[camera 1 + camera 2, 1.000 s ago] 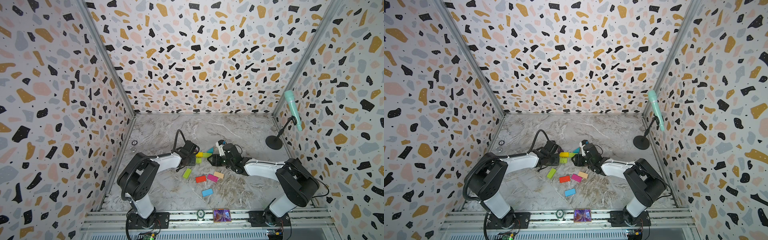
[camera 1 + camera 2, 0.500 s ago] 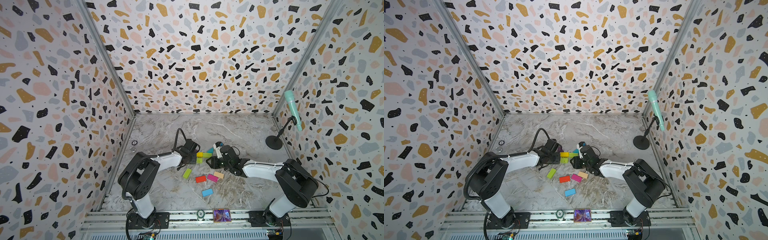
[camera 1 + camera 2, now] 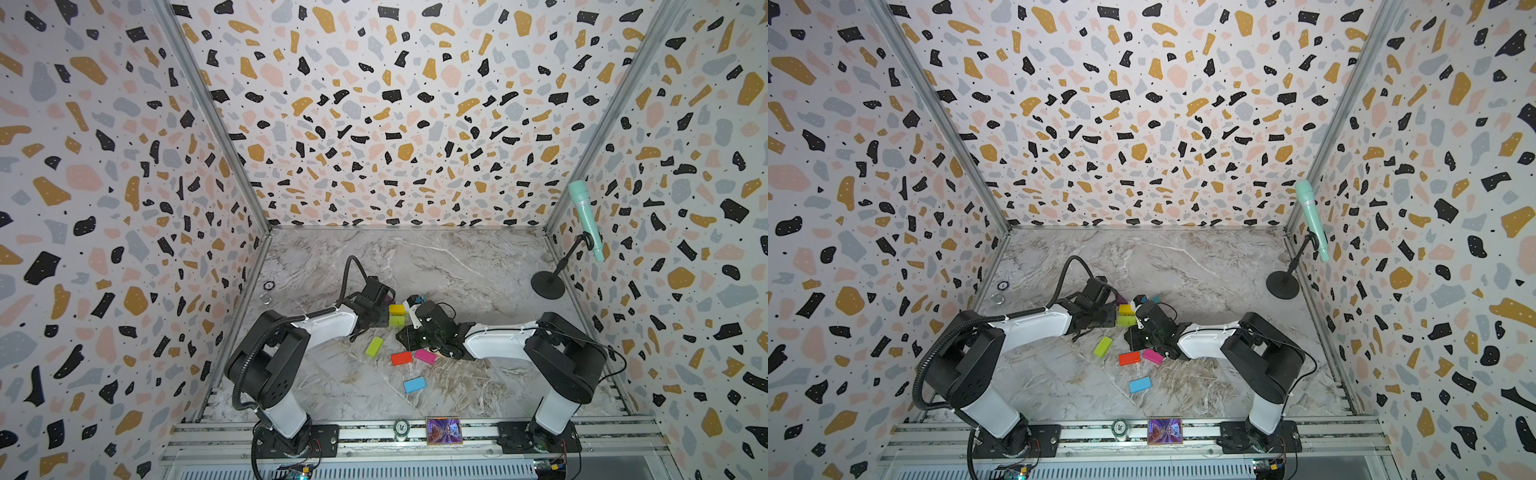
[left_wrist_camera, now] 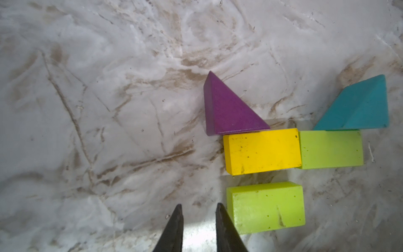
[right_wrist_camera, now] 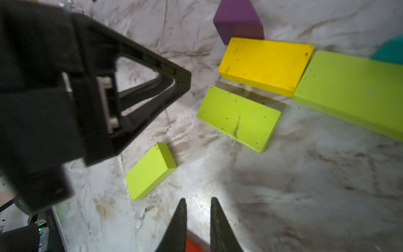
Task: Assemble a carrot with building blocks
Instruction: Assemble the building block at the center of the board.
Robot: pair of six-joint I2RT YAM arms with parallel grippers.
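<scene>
- Black fingers of the left gripper point(image 4: 199, 205) stand narrowly apart, empty, near the yellow block point(image 4: 262, 151).
- Right gripper point(image 5: 198, 199) fingers are drawn together, nothing seen between them, also near it.
- Carrot point(image 4: 298, 144), partly built: purple triangle point(image 4: 229, 109) and lime block point(image 4: 331, 149) touch the yellow block; teal triangle point(image 4: 357, 107) close by; second lime block point(image 4: 266, 207) just apart.

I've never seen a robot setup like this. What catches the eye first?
The speckled walls all around hit first. Then the left arm and right arm, white and black, nearly meeting over the marble table. Between them lies a bright cluster, purple triangle, yellow block and teal triangle, with red block, magenta block and light blue block loose nearer the front.
</scene>
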